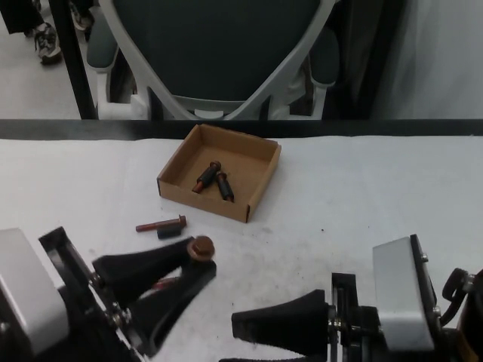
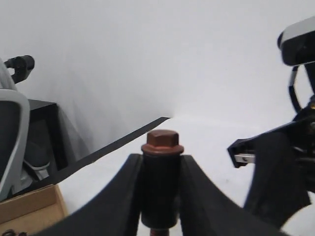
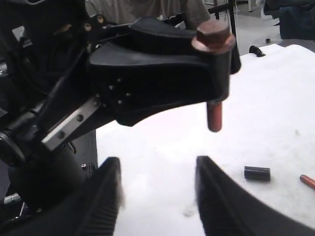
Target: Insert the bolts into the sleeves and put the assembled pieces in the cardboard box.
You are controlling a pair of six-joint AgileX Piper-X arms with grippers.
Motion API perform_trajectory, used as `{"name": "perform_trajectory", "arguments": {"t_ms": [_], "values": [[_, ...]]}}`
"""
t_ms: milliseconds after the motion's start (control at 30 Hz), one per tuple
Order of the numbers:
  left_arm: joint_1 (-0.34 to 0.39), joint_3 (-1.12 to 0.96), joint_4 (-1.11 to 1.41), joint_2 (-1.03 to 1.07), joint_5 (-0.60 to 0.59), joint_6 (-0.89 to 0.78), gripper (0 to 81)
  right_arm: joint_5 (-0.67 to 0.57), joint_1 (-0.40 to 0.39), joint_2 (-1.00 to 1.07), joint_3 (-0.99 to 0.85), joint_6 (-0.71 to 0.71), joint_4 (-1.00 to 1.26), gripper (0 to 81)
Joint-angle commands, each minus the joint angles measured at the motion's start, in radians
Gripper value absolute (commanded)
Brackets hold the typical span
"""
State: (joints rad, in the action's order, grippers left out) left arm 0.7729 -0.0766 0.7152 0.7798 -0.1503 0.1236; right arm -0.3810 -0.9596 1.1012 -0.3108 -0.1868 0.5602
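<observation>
My left gripper (image 1: 198,258) is shut on a black sleeve (image 2: 159,189) with a copper bolt through it. The bolt's hex head (image 2: 162,141) stands above the sleeve and its shank (image 3: 214,116) sticks out below, held above the white bench. My right gripper (image 3: 157,189) is open and empty, low beside the left one (image 1: 243,339). The cardboard box (image 1: 254,151) sits mid-bench at the back with two assembled pieces (image 1: 207,176) (image 1: 225,186) inside. A loose bolt (image 1: 161,224) and a loose black sleeve (image 1: 167,233) lie just in front of the box.
The bench's dark far edge (image 1: 339,128) runs behind the box, with an office chair (image 1: 219,53) beyond it. White bench surface lies open to the right of the box. The loose sleeve (image 3: 257,172) lies beyond the left gripper.
</observation>
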Motion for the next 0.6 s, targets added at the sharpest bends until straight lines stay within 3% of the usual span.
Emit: {"name": "perform_trajectory", "arguments": {"t_ms": [0,133,300,567], "values": [[-0.078,-0.035,0.003,0.029,0.009,0.000,0.8,-0.038,-0.001,-0.041,-0.003,-0.016,-0.019,31.9],[-0.175,-0.119,-0.108,0.099,-0.043,-0.045,0.8,-0.061,-0.001,-0.080,-0.003,0.044,-0.091,0.0],[-0.241,-0.276,-0.246,0.264,-0.081,-0.079,0.8,-0.048,-0.001,-0.085,-0.003,0.079,-0.253,0.2],[-0.243,-0.549,-0.425,0.582,-0.074,-0.070,0.8,-0.042,-0.001,-0.085,-0.003,0.104,-0.463,0.2]]}}
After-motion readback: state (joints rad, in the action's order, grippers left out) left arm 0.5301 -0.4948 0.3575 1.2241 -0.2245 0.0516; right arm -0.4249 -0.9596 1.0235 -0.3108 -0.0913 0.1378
